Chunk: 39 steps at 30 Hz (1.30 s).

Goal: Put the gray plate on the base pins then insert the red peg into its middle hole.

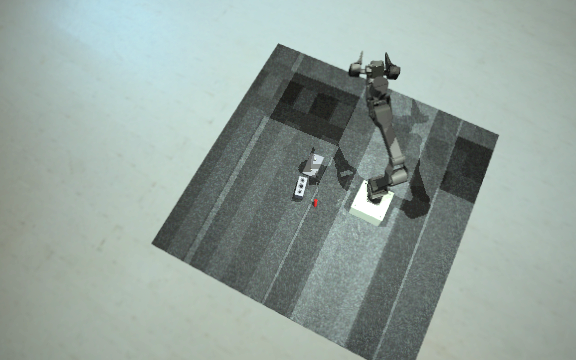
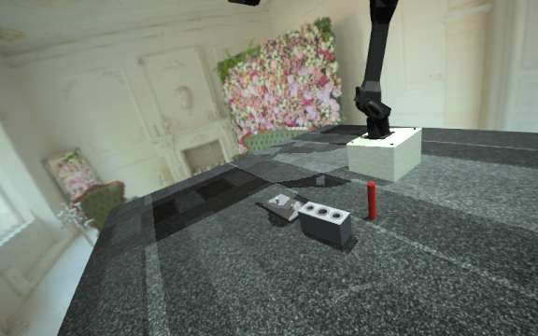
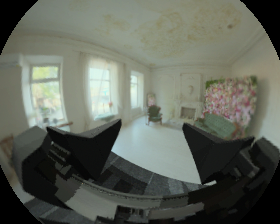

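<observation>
We log the task's gray plate (image 1: 301,183) (image 2: 326,230) as a thick oblong block with a pale top, darker sides and three round holes in a row. It sits on the patterned gray surface (image 1: 248,250) (image 2: 194,280), beside the flat base (image 1: 312,168) (image 2: 284,207) and off its pins. The red peg (image 1: 315,203) (image 2: 372,201) stands upright near the plate. Farther out, the arm (image 1: 390,140) (image 2: 376,53) rises from a whitish pedestal (image 1: 365,215) (image 2: 372,160). From above we see the gripper (image 1: 374,53) (image 3: 152,124) well away from the parts, nearly fully open and holding nothing; the wrist view shows both fingers spread, but none of the parts. The exterior view gives us the peg's height and the base's two pins, which are hard to make out from above. Its top edge cuts off the upper arm. Shadow darkens part of the base, and we cannot tell whether plate and base touch.
</observation>
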Available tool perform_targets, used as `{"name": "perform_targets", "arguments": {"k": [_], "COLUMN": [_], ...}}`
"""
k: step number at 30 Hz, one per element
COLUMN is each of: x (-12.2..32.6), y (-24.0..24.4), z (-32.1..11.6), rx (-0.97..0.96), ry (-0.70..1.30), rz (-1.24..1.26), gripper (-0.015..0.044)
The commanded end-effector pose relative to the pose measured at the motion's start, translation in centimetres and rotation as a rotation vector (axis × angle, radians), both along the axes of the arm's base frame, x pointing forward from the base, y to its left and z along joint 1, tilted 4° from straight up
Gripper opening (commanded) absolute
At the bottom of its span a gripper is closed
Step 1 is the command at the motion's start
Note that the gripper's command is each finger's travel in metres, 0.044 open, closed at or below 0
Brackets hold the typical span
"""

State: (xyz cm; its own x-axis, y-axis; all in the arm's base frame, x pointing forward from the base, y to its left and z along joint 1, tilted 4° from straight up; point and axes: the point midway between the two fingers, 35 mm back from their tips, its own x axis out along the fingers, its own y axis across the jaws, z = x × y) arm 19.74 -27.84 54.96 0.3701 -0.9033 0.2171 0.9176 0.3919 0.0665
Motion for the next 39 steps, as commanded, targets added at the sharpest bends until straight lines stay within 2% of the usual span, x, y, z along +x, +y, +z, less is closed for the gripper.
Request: {"name": "perform_targets", "arguments": {"k": [1, 10, 15, 21, 29, 34, 39], "x": [5.1, 14.0, 18.3, 21.4, 21.2, 18.6, 14.7], "y": [0.7, 4.8, 9.5, 16.2, 26.1, 32.1, 36.5], "z": [-3.8, -12.7, -18.9, -26.4, -35.7, -40.6, -44.4], "rx": [0.148, 0.502, 0.756, 1.066, 1.42, 1.57, 1.637], "ry": [-0.021, -0.016, 0.027, 0.112, 0.277, 0.396, 0.504], "rz": [0.157, 0.392, 0.48, 0.502, 0.372, 0.203, -0.009], "gripper": [0.044, 0.044, 0.044, 0.044, 0.044, 0.044, 0.044]}}
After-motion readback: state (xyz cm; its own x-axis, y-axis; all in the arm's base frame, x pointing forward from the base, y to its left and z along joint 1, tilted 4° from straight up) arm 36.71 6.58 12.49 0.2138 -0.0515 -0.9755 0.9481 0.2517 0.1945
